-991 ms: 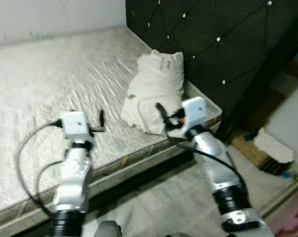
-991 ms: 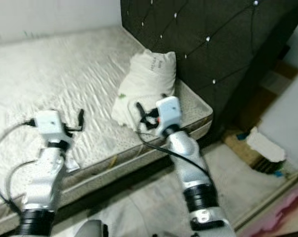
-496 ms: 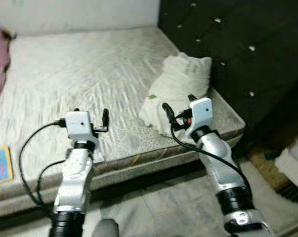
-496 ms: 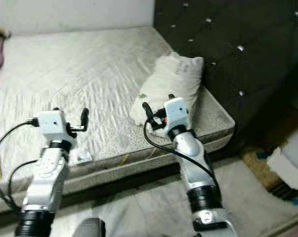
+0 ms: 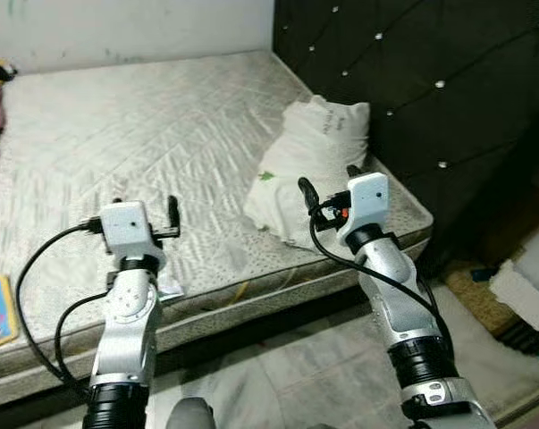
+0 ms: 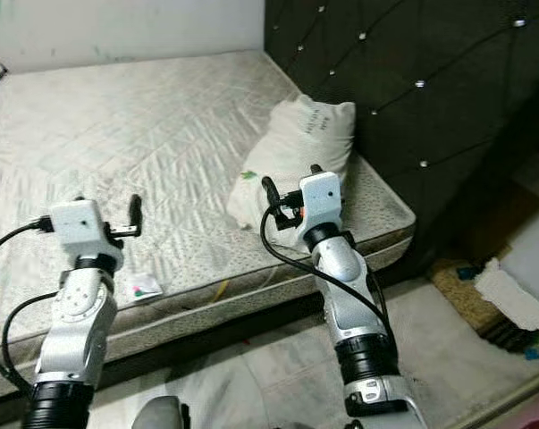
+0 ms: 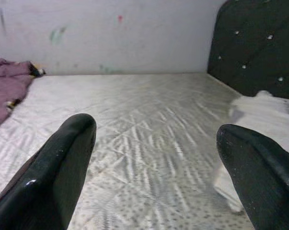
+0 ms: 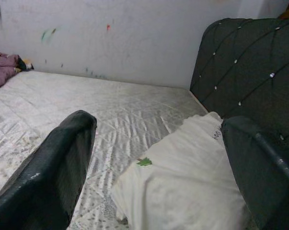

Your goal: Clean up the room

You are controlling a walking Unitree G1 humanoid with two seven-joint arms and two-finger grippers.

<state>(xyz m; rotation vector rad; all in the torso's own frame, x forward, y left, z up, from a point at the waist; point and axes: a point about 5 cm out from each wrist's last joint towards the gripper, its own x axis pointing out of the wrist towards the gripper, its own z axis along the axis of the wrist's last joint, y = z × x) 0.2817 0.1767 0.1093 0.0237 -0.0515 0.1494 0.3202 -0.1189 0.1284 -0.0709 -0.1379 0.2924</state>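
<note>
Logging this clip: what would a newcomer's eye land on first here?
A crumpled white fabric pillow lies on a bare quilted grey mattress, against the black tufted headboard. The right claw hovers open at the pillow's near edge; the left claw hangs open over the mattress.

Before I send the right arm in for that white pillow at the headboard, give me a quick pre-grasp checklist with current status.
1. Right gripper open: ok, fingers spread wide.
2. Right gripper empty: ok.
3. Pillow ahead of the right gripper: ok, apart, not yet touching.
4. Pillow free of other things: ok, it leans on the headboard, nothing on top.
5. Left gripper out of the way: ok, open over the mattress, apart from the pillow.
6. Pillow's weight: cannot tell.
</note>
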